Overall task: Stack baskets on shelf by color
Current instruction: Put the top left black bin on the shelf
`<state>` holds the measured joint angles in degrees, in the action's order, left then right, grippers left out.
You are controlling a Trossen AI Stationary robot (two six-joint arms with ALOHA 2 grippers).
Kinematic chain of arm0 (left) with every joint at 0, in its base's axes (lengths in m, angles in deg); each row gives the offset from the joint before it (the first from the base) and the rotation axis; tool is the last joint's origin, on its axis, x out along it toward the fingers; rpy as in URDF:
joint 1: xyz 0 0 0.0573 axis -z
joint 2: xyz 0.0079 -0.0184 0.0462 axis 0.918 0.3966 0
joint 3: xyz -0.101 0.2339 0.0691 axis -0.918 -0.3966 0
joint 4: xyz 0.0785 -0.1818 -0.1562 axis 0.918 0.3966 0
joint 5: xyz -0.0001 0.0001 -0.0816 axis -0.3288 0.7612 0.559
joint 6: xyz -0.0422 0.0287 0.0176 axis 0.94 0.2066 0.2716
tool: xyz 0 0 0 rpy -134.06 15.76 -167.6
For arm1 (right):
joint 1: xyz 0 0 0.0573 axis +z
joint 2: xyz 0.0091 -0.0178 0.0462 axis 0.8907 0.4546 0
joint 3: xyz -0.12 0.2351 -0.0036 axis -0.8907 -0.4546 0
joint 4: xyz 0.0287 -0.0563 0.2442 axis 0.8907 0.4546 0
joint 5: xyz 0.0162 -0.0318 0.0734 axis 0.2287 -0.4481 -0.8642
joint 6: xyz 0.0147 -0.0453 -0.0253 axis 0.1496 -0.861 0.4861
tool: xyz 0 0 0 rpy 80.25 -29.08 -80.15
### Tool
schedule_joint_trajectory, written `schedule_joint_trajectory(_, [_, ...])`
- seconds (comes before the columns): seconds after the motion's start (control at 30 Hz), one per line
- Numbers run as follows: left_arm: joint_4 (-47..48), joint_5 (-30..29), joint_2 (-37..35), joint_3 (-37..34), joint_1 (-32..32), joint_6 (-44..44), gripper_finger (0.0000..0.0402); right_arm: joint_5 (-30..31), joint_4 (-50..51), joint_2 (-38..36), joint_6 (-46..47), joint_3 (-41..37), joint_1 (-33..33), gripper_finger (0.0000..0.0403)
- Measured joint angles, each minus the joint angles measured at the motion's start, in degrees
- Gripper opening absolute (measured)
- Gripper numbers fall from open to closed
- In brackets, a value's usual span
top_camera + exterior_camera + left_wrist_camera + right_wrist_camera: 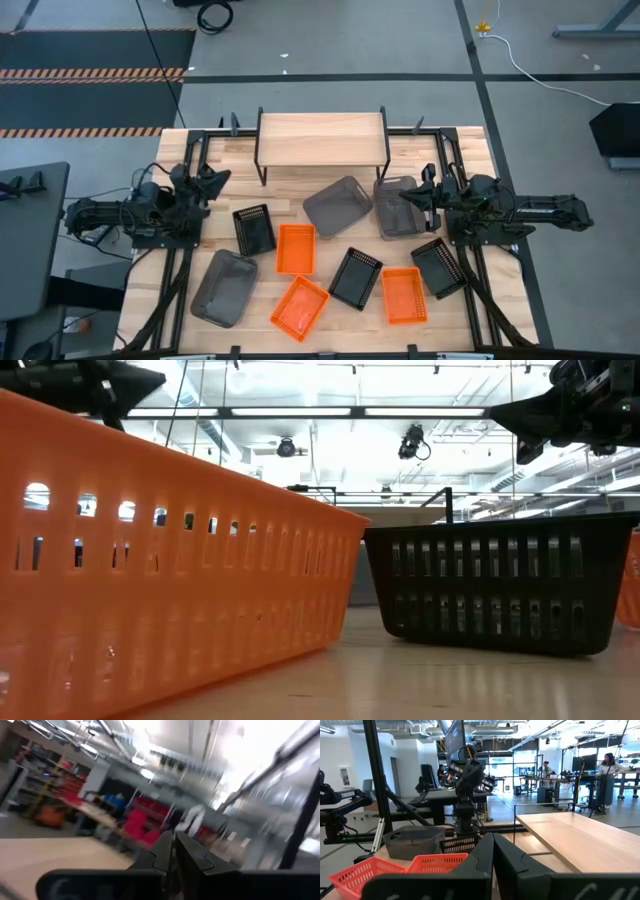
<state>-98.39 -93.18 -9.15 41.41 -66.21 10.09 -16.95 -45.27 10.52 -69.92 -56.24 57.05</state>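
The shelf (320,135) stands at the table's far edge with a bare light wooden top, and shows in the right wrist view (575,840). Nine baskets lie scattered flat on the table. Two grey ones (338,205) (397,207) are near the shelf, and a third (225,288) is near left. The orange ones (296,248) (300,307) (404,295) and the black ones (254,230) (356,277) (439,267) lie between them. My left gripper (215,180) is shut, raised above the table's left side. My right gripper (405,193) is shut, raised over a grey basket.
The low view is filled by an orange basket (180,580) and a black one (500,585) close to the near edge. Black frame posts stand at the shelf's ends. People stand at benches far beyond the table (607,770). Bare wood shows left of the black basket.
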Motion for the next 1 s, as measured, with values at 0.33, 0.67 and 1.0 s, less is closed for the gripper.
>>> schedule_joint_trajectory(0.33, [9.29,-0.04,0.02,0.0,0.0,-13.83,0.0028,1.46,-1.35,0.0,-1.81,0.02,-0.2,0.0016])
schedule_joint_trajectory(0.67, [6.06,-1.04,1.61,0.5,0.0,-17.92,0.0053,1.53,-2.09,0.0,-2.8,0.02,-0.22,0.0016])
schedule_joint_trajectory(1.0, [15.75,-1.81,29.7,19.3,-2.02,-22.49,0.0184,1.53,-4.17,0.0,-6.66,0.02,-0.22,0.0016])
